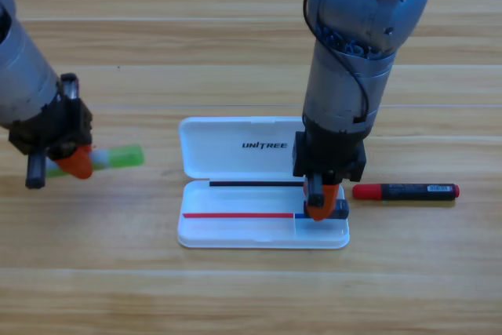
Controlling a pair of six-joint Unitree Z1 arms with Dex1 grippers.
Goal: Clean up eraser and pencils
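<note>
Markers: two (118, 156) (405, 191); eraser perhaps hidden

- Two pencils: a green one (118, 157) in the left gripper (72, 164), a red-capped black one (405, 191) just right of the right gripper (320, 208).
- One eraser (339, 209), a dark block at the right gripper's tips.
- One white case (235, 229), open under the right gripper.
- Two grippers.

green pencil (118, 156) half hidden by left gripper (74, 164), eraser (339, 209) perhaps under right gripper (320, 208)
</note>
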